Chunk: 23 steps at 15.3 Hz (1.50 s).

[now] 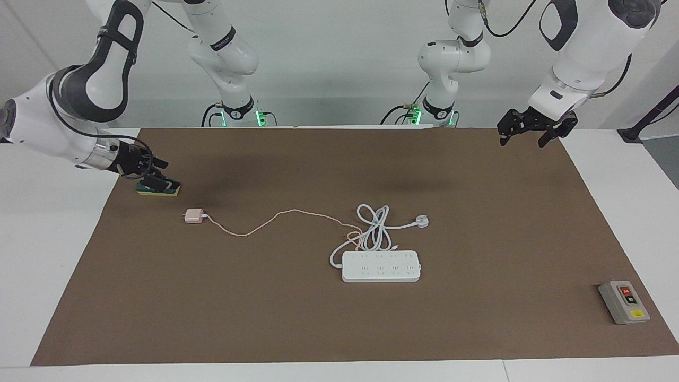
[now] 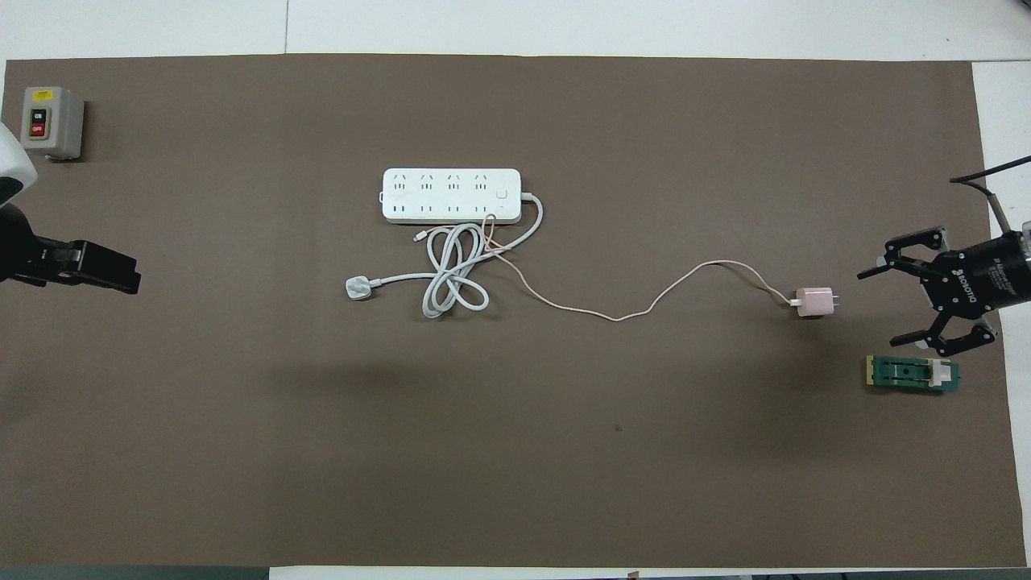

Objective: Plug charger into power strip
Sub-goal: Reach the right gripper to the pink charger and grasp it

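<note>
A brown mat covers a white bench (image 1: 63, 254). The charger (image 1: 193, 216), a small pale pink cube, lies flat on the mat toward the right arm's end of the bench, its thin pink cable (image 1: 276, 218) trailing across to the power strip (image 1: 381, 266). The power strip lies flat near the middle of the mat, farther from the robots than its coiled white cord (image 1: 373, 228) and white three-pin plug (image 1: 421, 221). The right gripper (image 2: 906, 302) hangs with fingers spread wide, just beside the charger and near a small green-and-yellow block (image 2: 912, 374). The left gripper (image 1: 522, 135) hovers with fingers apart over the mat's edge at the left arm's end. A grey button box (image 1: 624, 302) sits at that end, farthest from the robots
</note>
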### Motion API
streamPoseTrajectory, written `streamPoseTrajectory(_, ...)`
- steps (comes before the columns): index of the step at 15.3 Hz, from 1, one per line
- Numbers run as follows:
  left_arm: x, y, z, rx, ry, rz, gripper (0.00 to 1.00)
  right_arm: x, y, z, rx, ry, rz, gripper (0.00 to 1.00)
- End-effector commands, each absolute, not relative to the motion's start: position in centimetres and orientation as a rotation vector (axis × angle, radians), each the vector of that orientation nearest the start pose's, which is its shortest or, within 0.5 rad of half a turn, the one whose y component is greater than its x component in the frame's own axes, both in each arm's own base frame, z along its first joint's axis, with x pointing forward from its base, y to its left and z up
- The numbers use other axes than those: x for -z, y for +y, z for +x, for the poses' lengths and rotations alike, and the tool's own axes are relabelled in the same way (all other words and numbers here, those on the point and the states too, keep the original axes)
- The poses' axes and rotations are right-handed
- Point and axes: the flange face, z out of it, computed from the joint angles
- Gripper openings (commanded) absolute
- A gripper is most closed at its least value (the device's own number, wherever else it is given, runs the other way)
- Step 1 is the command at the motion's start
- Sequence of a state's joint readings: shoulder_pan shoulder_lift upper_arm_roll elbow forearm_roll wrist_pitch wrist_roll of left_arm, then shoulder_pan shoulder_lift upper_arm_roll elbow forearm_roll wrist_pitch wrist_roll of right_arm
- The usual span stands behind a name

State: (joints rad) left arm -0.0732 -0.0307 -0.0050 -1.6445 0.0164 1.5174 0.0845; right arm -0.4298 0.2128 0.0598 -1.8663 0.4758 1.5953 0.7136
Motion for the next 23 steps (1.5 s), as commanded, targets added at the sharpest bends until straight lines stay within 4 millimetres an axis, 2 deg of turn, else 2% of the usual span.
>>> streamPoseTrajectory(1,-60.6,-3.8,52.8,-0.154,0.254,-3.117,1.00,-34.2,-18.9,53.3,-0.811,1.580,-1.999,1.00)
streamPoseTrajectory(2,-60.6,-3.8,52.8,-0.154,0.254,-3.117,1.00,-32.9,-19.9,53.2,-0.810,1.580,-1.939,1.00)
streamPoseTrajectory(4,-60.6,-3.8,52.8,-0.154,0.256,-3.117,1.00,-31.9,-19.3,53.6,-0.808,1.571,-1.866,1.00)
streamPoseTrajectory(5,-60.6,-3.7,52.9,-0.151,0.254,-3.118,1.00,-30.7,-18.9,53.5,-0.814,1.575,-1.820,1.00)
streamPoseTrajectory(7,-60.7,-3.7,52.9,-0.151,0.254,-3.118,1.00,-27.5,-18.6,53.0,-0.795,1.550,-1.833,1.00)
streamPoseTrajectory(9,-60.5,-3.8,52.9,-0.144,0.267,-3.125,1.00,-25.8,-17.9,52.4,-0.790,1.518,-1.861,1.00)
streamPoseTrajectory(12,-59.6,-2.2,52.5,-0.154,0.201,-3.304,1.00,-24.7,-17.6,52.6,-0.769,1.518,-1.877,1.00)
streamPoseTrajectory(15,-57.8,-0.7,52.7,-0.170,0.285,-3.404,1.00,-23.7,-17.6,52.9,-0.751,1.520,-1.855,1.00)
streamPoseTrajectory(19,-56.6,0.1,53.3,-0.183,0.272,-3.511,1.00,-22.1,-17.6,52.7,-0.717,1.508,-1.836,1.00)
streamPoseTrajectory(21,-56.0,-0.2,53.8,-0.202,0.251,-3.583,1.00,-21.9,-17.6,52.5,-0.713,1.510,-1.836,1.00)
streamPoseTrajectory(22,-55.6,0.0,54.1,-0.204,0.221,-3.633,1.00,-21.9,-17.6,52.6,-0.710,1.509,-1.839,0.92)
streamPoseTrajectory(23,-55.0,0.0,54.5,-0.210,0.200,-3.678,1.00,-21.8,-17.6,52.5,-0.705,1.509,-1.842,0.79)
